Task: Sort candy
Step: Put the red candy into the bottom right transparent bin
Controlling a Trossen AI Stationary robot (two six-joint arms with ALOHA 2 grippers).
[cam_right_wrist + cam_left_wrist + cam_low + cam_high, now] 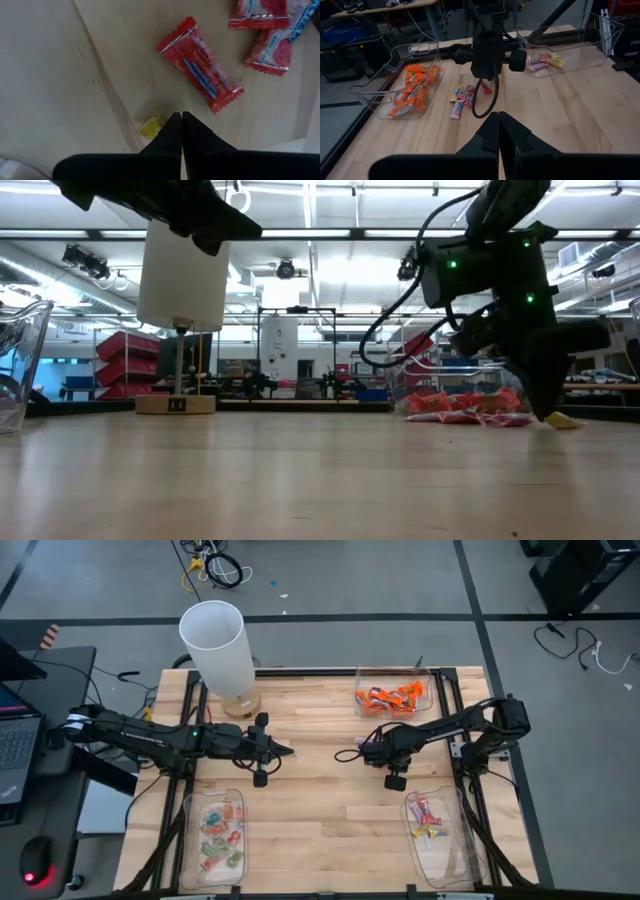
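Right gripper (177, 120) is what sits closest to the lens in its own wrist view, fingers clenched together with nothing between them, tip hovering just above the desk (320, 790). Right beside that tip is a small yellow candy (150, 126), and a bit farther out lies a red-wrapped candy (200, 65) with its long axis running diagonally away from the fingers, so I'd guess the gripper has to open up and turn to straddle it across the short side. Two more pink candies (265, 35) sit just past it. All of this loose stuff is near the middle of the desk, toward the far edge, clearly nearer the right arm than the left. Left gripper (498, 131) is also clamped empty, waiting left of centre. Funny thing: the overhead view hides the loose pile under the right arm, but shows the sorted trays (395, 698) near the corners.
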